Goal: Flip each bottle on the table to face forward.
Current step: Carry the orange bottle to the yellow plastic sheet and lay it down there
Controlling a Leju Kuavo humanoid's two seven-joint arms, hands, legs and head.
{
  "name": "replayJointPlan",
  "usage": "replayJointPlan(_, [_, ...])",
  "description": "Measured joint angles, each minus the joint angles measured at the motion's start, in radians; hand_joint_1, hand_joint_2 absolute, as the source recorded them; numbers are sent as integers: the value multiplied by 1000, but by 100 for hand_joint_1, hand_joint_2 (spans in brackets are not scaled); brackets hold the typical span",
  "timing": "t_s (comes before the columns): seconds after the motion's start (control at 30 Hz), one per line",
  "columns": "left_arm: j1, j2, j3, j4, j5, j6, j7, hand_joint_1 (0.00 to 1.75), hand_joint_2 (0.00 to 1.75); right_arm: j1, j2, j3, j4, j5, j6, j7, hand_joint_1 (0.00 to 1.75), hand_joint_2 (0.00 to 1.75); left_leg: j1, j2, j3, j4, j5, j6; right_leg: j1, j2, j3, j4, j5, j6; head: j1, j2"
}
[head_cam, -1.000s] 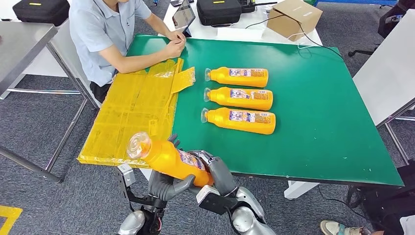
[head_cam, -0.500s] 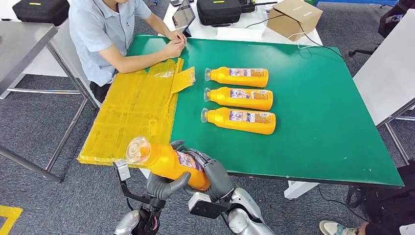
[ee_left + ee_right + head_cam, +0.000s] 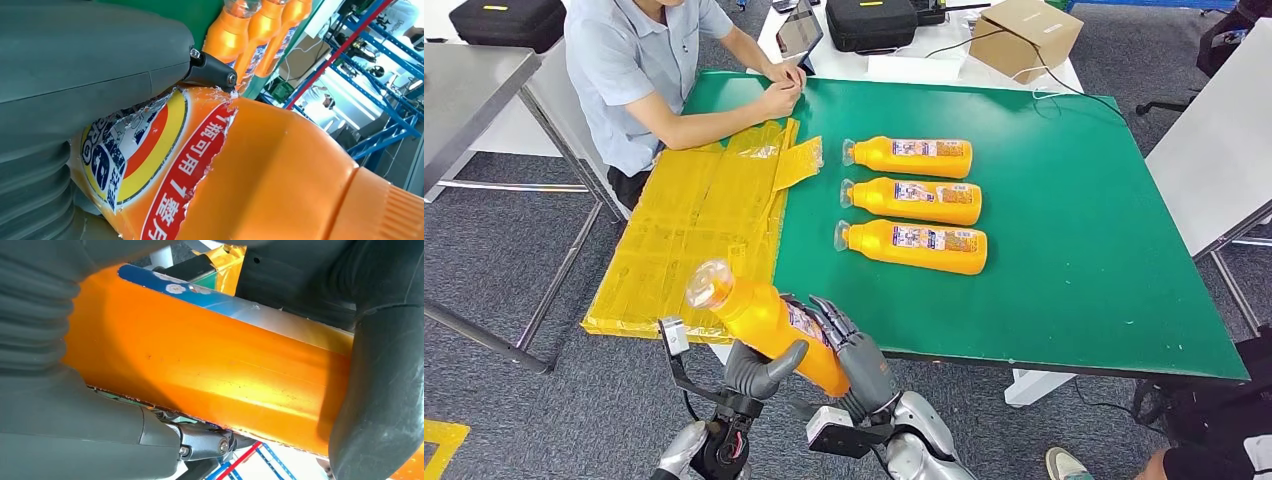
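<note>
Over on the left, yellow sheet [image 3: 694, 225] draped over the table [image 3: 1064, 270] edge, a person [image 3: 639, 75] seated behind it with hands resting on the green top. Just below the sheet's near corner, held bottle [image 3: 769, 330] now tipped up steeper than a second ago, clear cap [image 3: 709, 283] swung up and toward the sheet, base dropped low between the two hands. Left hand [image 3: 759, 368] wrapped under the bottle's lower body, thumb hooked across it, gripping firm. Right hand [image 3: 849, 345] opening on the other side, fingers laid across the label [image 3: 804, 320] and slid lower than before. Up close at the left wrist, label [image 3: 150, 165] torn along one edge, bare orange beyond it. Still off the table, short of its near edge, so mid-turn by the look of it and not yet laid down. Further right, three bottles [image 3: 914, 200] lying in a neat row on the green, labels up, caps pointing left: likely done already, this one the last.
</note>
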Motion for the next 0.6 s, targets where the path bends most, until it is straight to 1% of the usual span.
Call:
replayJointPlan(0.1, [-1,-3,2,4,9,22,-1,175,175,0,0,3,7,-3,-12,-5,0,0,0,0,0,0,0,0,0,0,0,0,0,0,0,0])
replayJointPlan(0.17, [-6,-7,4,8,-10,77,-16,175,175,2,0,7,11,-2,-39,-9,0,0,0,0,0,0,0,0,0,0,0,0,0,0,0,0])
replayJointPlan(0.23, [-24,-7,5,15,-89,184,-43,175,175,7,0,11,10,11,-84,-10,0,0,0,0,0,0,0,0,0,0,0,0,0,0,0,0])
replayJointPlan(0.27, [-40,-5,6,22,-153,257,-55,175,175,12,-1,16,5,22,-108,-6,0,0,0,0,0,0,0,0,0,0,0,0,0,0,0,0])
replayJointPlan(0.33, [-90,8,11,53,-295,401,-68,175,175,24,-3,26,-10,45,-152,9,0,0,0,-1,0,0,1,0,0,0,0,0,0,0,0,0])
replayJointPlan(0.4, [-152,29,22,106,-413,492,-67,175,175,32,-6,38,-30,71,-187,30,0,0,0,-1,0,0,2,-1,1,-1,0,0,0,0,0,0])
replayJointPlan(0.47, [-209,53,36,163,-494,534,-66,175,175,38,-8,47,-50,90,-215,41,0,0,1,-1,0,0,2,-2,1,-1,0,1,1,-1,0,0])
replayJointPlan(0.53, [-255,73,51,208,-548,549,-67,175,175,46,-11,52,-70,98,-231,45,0,0,1,-1,0,0,3,-2,1,-1,0,1,1,-1,0,0])
replayJointPlan(0.6, [-285,86,66,237,-574,551,-65,175,175,53,-15,55,-85,100,-234,47,0,0,1,-1,0,0,3,-2,1,-1,0,1,1,-1,0,0])
